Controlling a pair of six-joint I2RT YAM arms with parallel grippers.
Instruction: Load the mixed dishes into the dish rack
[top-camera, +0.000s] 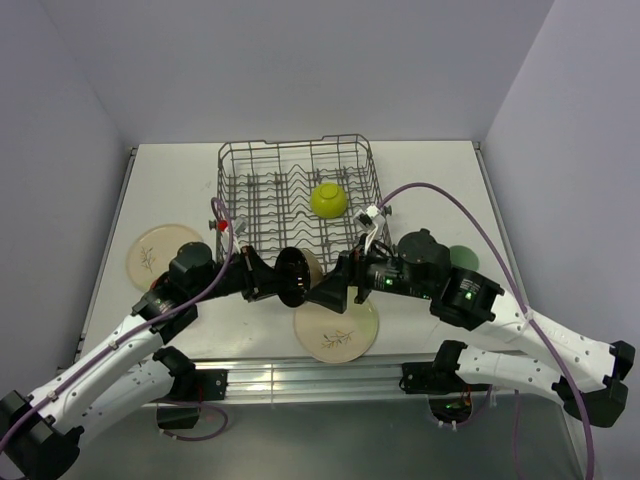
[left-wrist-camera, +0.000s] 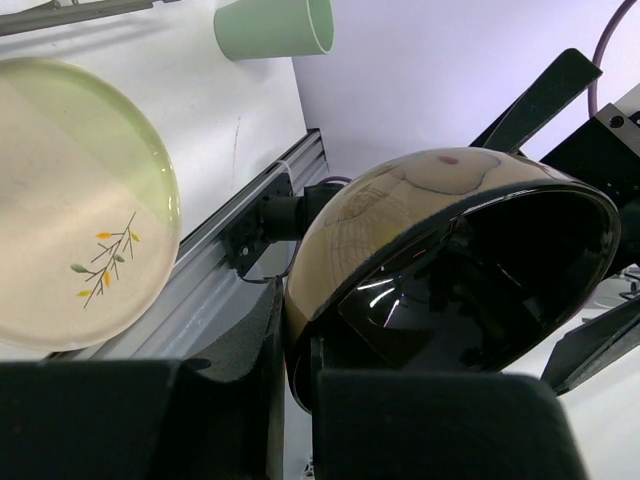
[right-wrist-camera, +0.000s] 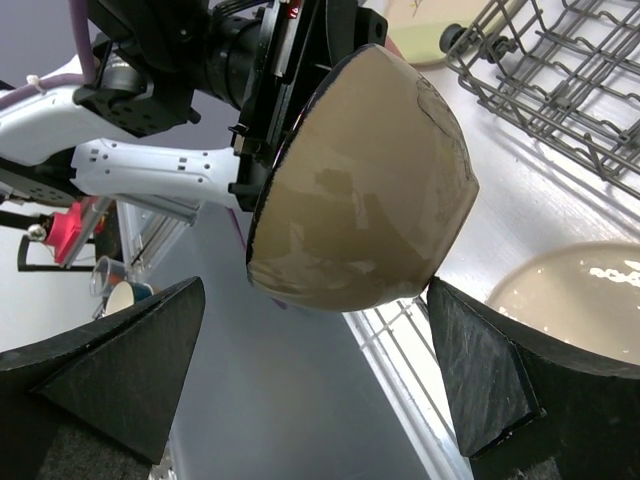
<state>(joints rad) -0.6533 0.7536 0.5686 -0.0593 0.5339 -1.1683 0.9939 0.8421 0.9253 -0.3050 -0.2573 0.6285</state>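
Note:
The black bowl (top-camera: 295, 277), black inside and tan outside, hangs on its side in front of the dish rack (top-camera: 296, 190). My left gripper (top-camera: 272, 278) is shut on its rim; the left wrist view shows the fingers (left-wrist-camera: 240, 350) pinching the rim of the bowl (left-wrist-camera: 450, 260). My right gripper (top-camera: 325, 290) is open, and its fingers (right-wrist-camera: 490, 370) flank the bowl's tan underside (right-wrist-camera: 370, 190). The lime-green bowl (top-camera: 328, 199) sits in the rack. One sprig plate (top-camera: 336, 330) lies at the front centre, another (top-camera: 160, 252) at the left. The mint-green cup (top-camera: 462, 257) lies right. The coral-pink cup is mostly hidden behind my left arm.
The rack's wire edge (right-wrist-camera: 560, 80) is just beyond the bowl in the right wrist view. The front plate (left-wrist-camera: 70, 200) and the mint cup (left-wrist-camera: 275, 27) show in the left wrist view. An aluminium rail (top-camera: 300, 378) runs along the table's near edge. Cables loop over both arms.

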